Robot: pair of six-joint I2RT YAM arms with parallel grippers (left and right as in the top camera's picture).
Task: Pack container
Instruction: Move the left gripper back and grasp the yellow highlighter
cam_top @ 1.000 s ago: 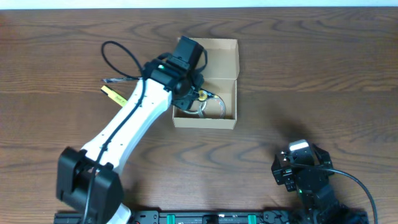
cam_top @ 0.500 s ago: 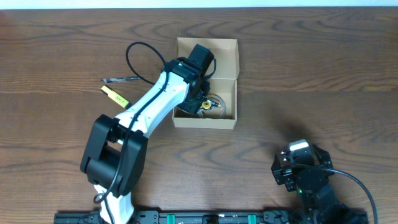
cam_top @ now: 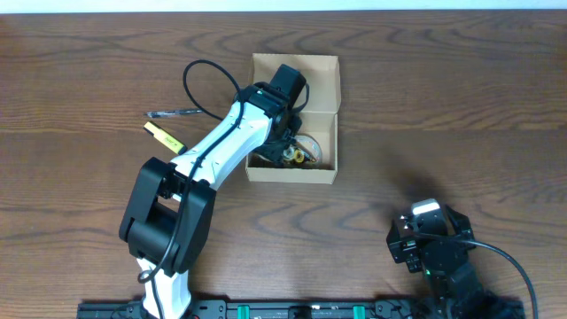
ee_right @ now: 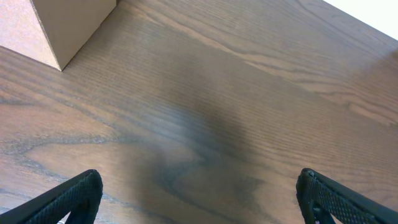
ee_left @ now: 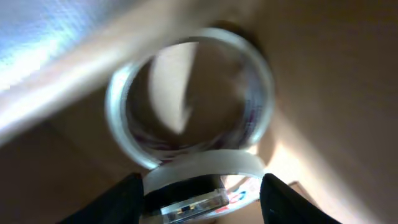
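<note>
**Left gripper (ee_left: 200, 186) lowered into the tan rectangular cardboard box (cam_top: 319, 84).** The two dark fingers (ee_left: 121, 199) are spread to either side of a white-rimmed tape roll (ee_left: 199, 167). Beyond it, a clear plastic tape ring (ee_left: 261, 99) is seen, blurred. Whether the roll is clamped or already let go cannot be told. In the overhead view the white arm link (cam_top: 221, 142) is carried across the box's left wall.

**Hazards.**
- If the fingers are not fully released, the roll could be dragged back out when the arm is raised.
- If the arm is raised at a slant, the near or left wall could be caught by a finger or the link, and the light box could be shoved or tipped.
- The flap could be knocked shut onto the wrist if the box is jolted.

**Orientation of the box.** The box is placed on the brown wood-grain tabletop (cam_top: 461, 97), close to the far edge and about midway between the left and right edges.
- The opening is turned upward.
- The hinge is set on the far side, and the flap is laid back toward the far edge.
- The tray's long axis is judged to run parallel to the far edge. With the flap open, the whole outline is stretched from far to near.
- The sides are roughly square to the table edges.

**Surroundings.**
- A yellow stick-shaped item (cam_top: 162, 136) and a thin dark pen (cam_top: 173, 112) are left outside, on the side toward the left edge.
- The right gripper (ee_right: 199, 193) is parked toward the near right corner, well apart from the box. Its fingers are held wide with nothing between them.
</note>
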